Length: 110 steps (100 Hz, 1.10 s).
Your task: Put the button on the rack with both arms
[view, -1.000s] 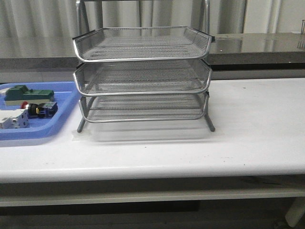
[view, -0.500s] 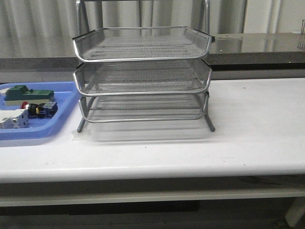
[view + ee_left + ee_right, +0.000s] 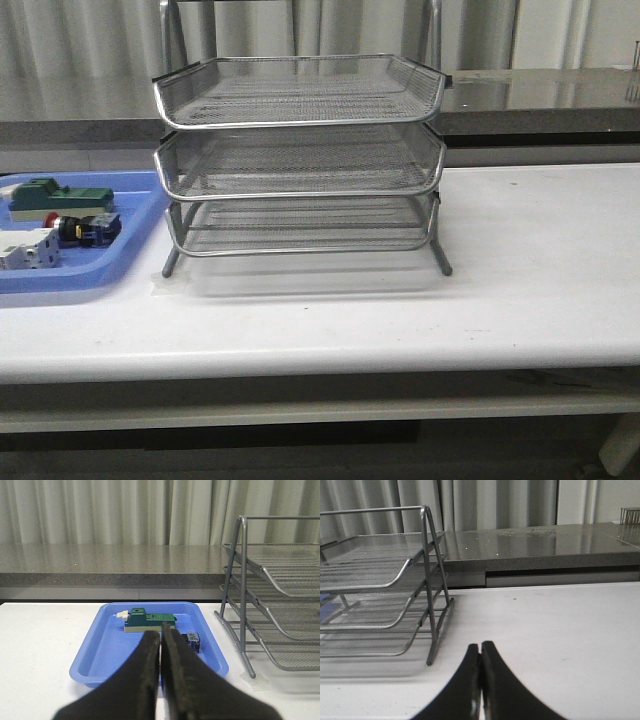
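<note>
The button (image 3: 82, 229) lies on its side in the blue tray, red head to the left, blue-and-yellow block to the right. In the left wrist view only its blue rear block (image 3: 192, 642) shows beside my fingers. The three-tier silver wire rack (image 3: 300, 160) stands mid-table, all tiers empty; it also shows in the left wrist view (image 3: 270, 600) and the right wrist view (image 3: 380, 595). My left gripper (image 3: 160, 632) is shut and empty, short of the tray. My right gripper (image 3: 480, 645) is shut and empty over bare table beside the rack. Neither arm shows in the front view.
The flat blue tray (image 3: 135, 240) sits left of the rack and also holds a green block-shaped component (image 3: 58, 197) and a white boxy component (image 3: 27, 249). A grey counter (image 3: 540, 95) runs behind the table. The table's front edge (image 3: 320, 360) is near.
</note>
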Tool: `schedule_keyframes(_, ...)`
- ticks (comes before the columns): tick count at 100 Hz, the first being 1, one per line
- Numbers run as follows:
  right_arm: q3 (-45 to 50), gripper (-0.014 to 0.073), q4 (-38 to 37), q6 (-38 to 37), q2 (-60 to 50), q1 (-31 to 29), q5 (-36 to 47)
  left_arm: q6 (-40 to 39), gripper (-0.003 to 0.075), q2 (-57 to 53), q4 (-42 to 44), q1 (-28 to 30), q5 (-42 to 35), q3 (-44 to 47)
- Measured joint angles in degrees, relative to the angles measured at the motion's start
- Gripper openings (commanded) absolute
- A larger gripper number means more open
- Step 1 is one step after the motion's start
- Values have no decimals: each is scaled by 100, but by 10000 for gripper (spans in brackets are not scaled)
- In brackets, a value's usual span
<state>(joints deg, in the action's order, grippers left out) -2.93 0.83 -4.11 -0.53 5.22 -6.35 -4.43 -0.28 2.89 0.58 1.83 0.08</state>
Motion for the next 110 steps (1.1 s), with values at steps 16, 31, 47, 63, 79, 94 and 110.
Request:
schedule_keyframes(16,-668,-67,337,0,340,0,-535,0,4,0,0,0,0,0)
schedule_keyframes(31,-1517,-67,449,0,1194,0,-1372,0,4,0,0,0,0,0)
schedule_keyframes(47,-2430,-67,553,0,2342,0,-2144,0,4,0,0,0,0,0)
schedule_keyframes(63,-3116,-67,775,0,3525,0,-2656,0,4,0,0,0,0,0)
schedule_keyframes(79,-3381,-67,1279,0,4471,0,-2702,0,4,0,0,0,0,0)
schedule_keyframes(94,-3393,-67,1605,-9,5172,0,-2359,0,4,0,0,0,0,0)
schedule_keyframes(110,-3393,-48,1757,-9,5740,0,-2058,0,4,0,0,0,0,0)
